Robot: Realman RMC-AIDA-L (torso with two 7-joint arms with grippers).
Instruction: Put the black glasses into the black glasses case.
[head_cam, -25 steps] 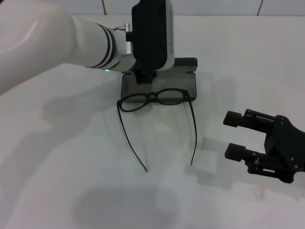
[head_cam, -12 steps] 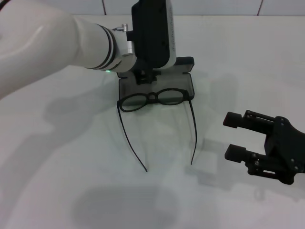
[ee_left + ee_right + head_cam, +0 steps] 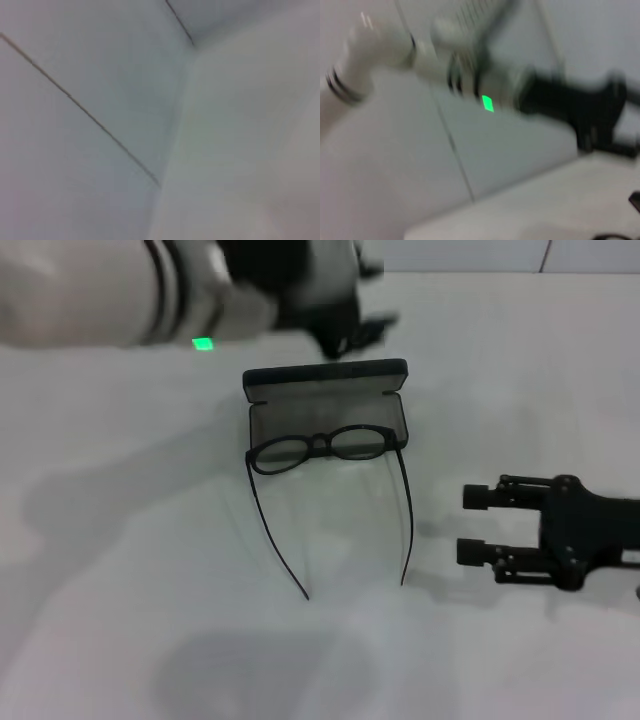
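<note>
The black glasses (image 3: 318, 448) lie unfolded, with the front frame on the near edge of the open black glasses case (image 3: 325, 412). Their long temple arms stretch toward me across the white table. The case lid stands up at the back. My left gripper (image 3: 345, 325) is raised above and behind the case, blurred, and holds nothing I can see. It also shows in the right wrist view (image 3: 580, 110). My right gripper (image 3: 463, 525) is open and empty, hovering right of the right temple arm with its fingers pointing toward the glasses.
The white table (image 3: 150, 620) reaches to a tiled wall at the back. The left forearm with its green light (image 3: 203, 343) crosses the upper left of the head view. The left wrist view shows only wall and table.
My left gripper has lifted up and back from the case, uncovering the lid. My right gripper has shifted slightly left and levelled out. The glasses have not moved.
</note>
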